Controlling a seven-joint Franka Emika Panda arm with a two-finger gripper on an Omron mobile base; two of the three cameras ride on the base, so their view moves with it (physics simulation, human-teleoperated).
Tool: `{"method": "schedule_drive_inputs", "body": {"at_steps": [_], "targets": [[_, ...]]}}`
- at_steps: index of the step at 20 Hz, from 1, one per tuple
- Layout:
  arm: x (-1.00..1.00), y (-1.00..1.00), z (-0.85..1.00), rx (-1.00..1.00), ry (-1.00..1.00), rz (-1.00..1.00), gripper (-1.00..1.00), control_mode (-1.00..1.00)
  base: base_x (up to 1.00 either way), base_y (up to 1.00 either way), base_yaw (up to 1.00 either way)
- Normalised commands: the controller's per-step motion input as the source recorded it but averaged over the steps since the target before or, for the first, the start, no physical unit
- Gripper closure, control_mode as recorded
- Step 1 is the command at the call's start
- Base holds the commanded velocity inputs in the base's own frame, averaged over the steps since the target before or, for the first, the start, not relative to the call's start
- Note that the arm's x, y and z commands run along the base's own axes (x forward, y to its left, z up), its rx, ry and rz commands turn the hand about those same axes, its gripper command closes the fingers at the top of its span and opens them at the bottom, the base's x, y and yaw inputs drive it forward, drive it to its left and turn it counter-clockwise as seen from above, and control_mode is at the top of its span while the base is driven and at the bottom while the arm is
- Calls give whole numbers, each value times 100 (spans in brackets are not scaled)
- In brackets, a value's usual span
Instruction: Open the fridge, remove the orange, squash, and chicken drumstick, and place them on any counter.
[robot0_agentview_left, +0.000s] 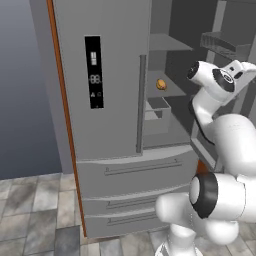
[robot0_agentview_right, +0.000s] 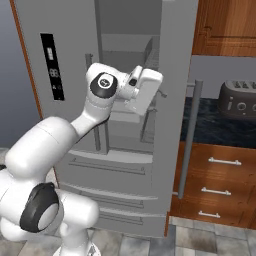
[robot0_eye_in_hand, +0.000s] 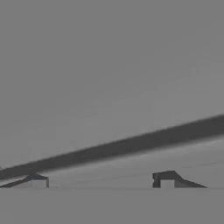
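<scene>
Pushing the fridge's right door further open from its inner side for access, claw (robot0_eye_in_hand: 100, 183) released, tips apart, nothing btwn. Chicken drumstick (robot0_agentview_left: 161, 84) sits on a mid shelf inside, untouched.

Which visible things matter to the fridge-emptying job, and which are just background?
Job:
fridge, right door open
small orange-brown food piece on a fridge shelf; identity unclear
black counter
tool, fingertips apart, nothing between them

Background:
toaster
wooden drawers

White arm bent at the elbow, wrist raised, gripper (robot0_eye_in_hand: 101, 183) fingertips set well apart
</scene>
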Motion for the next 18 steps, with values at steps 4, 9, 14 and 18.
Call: {"method": "schedule_drive_inputs", "body": {"at_steps": [4,9,14,18], "targets": [[-51,43,1,6,-19,-2,-100,-100,0,0,0],[-21,98,0,11,-20,-1,-100,-100,0,0,0],[-3,94,23,24,-16,0,-100,-100,0,0,0],[0,83,29,23,-11,0,-100,-100,0,0,0]]}}
